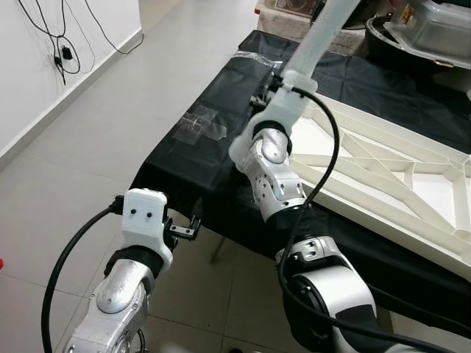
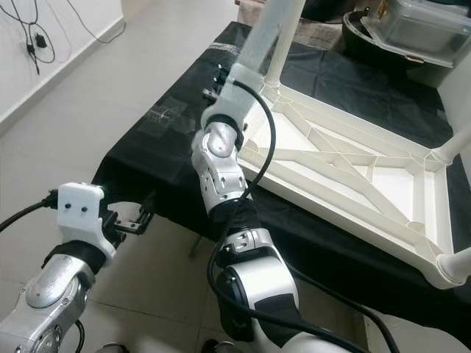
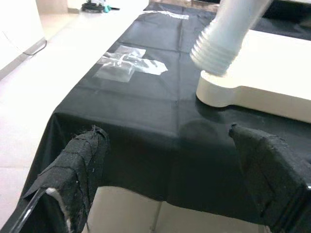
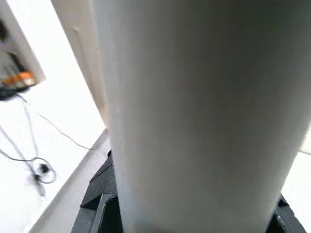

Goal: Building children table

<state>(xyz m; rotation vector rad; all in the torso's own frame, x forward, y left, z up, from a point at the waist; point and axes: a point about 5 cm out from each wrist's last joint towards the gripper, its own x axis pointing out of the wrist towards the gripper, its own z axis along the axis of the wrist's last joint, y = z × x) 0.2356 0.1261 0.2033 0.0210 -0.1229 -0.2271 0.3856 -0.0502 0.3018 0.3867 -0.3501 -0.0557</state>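
A white children's table top (image 2: 346, 158) lies upside down on a black-covered table (image 1: 221, 158), ribbed underside up. A white table leg (image 1: 327, 29) stands tilted at its near-left corner socket (image 3: 218, 92); the leg's ribbed end (image 3: 226, 43) sits just above that socket. My right gripper (image 1: 266, 94) is shut on the leg low down, and the leg (image 4: 194, 111) shows close up between its fingers (image 4: 97, 213). My left gripper (image 1: 188, 224) hangs open and empty before the table's front edge, apart from the leg, its taped fingers (image 3: 80, 165) spread wide.
Clear tape patches (image 1: 199, 123) stick to the black cloth. White tube pieces (image 2: 456, 147) stand at the table top's right corners. A dark bin and a clear plastic box (image 1: 434, 29) sit at the back right. Cables (image 1: 62, 51) hang on the left wall, with tiled floor (image 1: 81, 169) below.
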